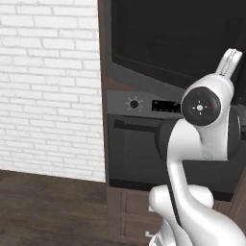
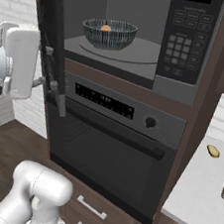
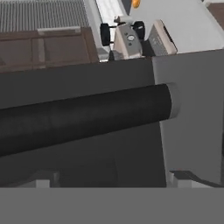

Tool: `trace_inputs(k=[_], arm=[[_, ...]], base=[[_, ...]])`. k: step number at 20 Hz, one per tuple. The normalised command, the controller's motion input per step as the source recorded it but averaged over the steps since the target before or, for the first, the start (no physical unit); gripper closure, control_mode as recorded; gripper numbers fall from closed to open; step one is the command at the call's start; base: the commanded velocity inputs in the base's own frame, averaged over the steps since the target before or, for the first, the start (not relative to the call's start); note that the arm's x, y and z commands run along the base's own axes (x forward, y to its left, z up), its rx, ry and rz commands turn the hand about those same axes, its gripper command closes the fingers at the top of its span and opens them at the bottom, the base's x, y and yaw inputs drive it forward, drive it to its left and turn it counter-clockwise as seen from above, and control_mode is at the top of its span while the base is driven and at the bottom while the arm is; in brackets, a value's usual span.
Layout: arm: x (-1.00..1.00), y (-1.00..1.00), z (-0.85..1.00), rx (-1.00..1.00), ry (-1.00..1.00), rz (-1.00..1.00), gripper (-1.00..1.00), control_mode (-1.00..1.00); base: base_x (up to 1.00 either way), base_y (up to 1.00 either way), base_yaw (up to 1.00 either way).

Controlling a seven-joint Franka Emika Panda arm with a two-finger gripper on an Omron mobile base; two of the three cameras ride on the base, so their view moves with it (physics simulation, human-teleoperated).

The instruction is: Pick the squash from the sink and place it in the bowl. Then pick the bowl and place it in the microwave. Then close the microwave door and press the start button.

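Note:
The microwave (image 2: 141,53) stands open, its keypad (image 2: 186,41) at the right. On the glass turntable sits the dark blue-grey bowl (image 2: 109,34) with the tan-orange squash (image 2: 106,28) inside it. The microwave door (image 2: 48,45) is swung out to the left and seen edge-on; its black window (image 1: 173,38) faces the left base camera. My gripper (image 1: 229,62) is up against the outer side of this door, and a dark bar handle (image 3: 87,116) lies right in front of the hand camera. Its fingertips are hidden. The sink is out of view.
Below the microwave is the larger oven (image 2: 109,148) with a knob (image 2: 150,122) and a bar handle. A pale counter (image 2: 198,190) at the right carries a small yellow item (image 2: 213,151). A white brick wall (image 1: 48,86) and dark wood floor lie to the left.

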Motion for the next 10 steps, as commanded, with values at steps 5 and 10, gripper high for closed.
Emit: trace_inputs(k=[5, 10], arm=[[0.58, -0.04, 0.0, 0.07, -0.03, 0.0, -1.0, -1.0], [0.73, -0.12, 0.0, 0.04, -0.07, 0.0, -1.0, -1.0]], base=[[0.0, 0.0, 0.0], [0.0, 0.0, 0.0]])
